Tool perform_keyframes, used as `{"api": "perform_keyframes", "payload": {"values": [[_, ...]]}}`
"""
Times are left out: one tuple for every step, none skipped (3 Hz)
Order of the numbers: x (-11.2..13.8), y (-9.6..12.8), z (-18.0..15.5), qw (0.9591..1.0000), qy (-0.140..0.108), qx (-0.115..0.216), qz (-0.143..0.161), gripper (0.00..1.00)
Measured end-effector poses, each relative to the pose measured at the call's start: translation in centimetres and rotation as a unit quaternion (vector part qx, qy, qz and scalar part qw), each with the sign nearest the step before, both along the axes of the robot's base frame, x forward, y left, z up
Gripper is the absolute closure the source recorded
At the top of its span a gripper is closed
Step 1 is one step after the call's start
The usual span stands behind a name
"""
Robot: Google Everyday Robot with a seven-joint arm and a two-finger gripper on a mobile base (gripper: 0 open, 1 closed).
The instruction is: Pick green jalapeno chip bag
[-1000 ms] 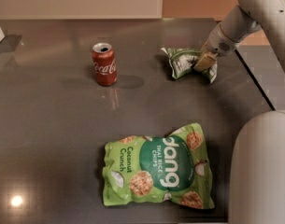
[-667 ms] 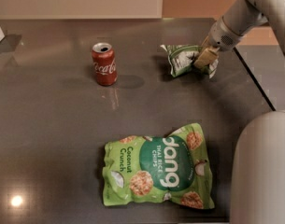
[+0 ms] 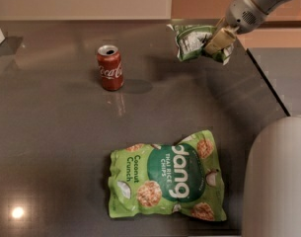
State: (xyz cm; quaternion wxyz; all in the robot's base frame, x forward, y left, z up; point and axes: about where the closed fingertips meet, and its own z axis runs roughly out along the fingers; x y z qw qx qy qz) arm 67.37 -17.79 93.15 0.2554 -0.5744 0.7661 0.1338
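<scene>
The green jalapeno chip bag is small, crinkly and dark green with a white fine-print panel. It hangs in the air above the far right part of the table. My gripper is shut on the bag's right side, with the arm reaching in from the upper right. The bag is clear of the tabletop.
A red Coca-Cola can stands upright at the far left-centre of the dark table. A large light-green "dang" rice chips bag lies flat near the front. The robot's white body fills the lower right. The table's right edge runs diagonally beside it.
The gripper has lifted the small green bag up off the table; before, the bag lay on the surface with the gripper at its right side.
</scene>
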Motion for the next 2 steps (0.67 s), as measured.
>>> {"api": "perform_keyframes", "payload": {"values": [[-0.86, 1.01, 2.82, 0.9998, -0.006, 0.018, 0.008, 1.00], [-0.11, 1.39, 3.10, 0.9995, -0.017, 0.025, 0.004, 1.00]]}}
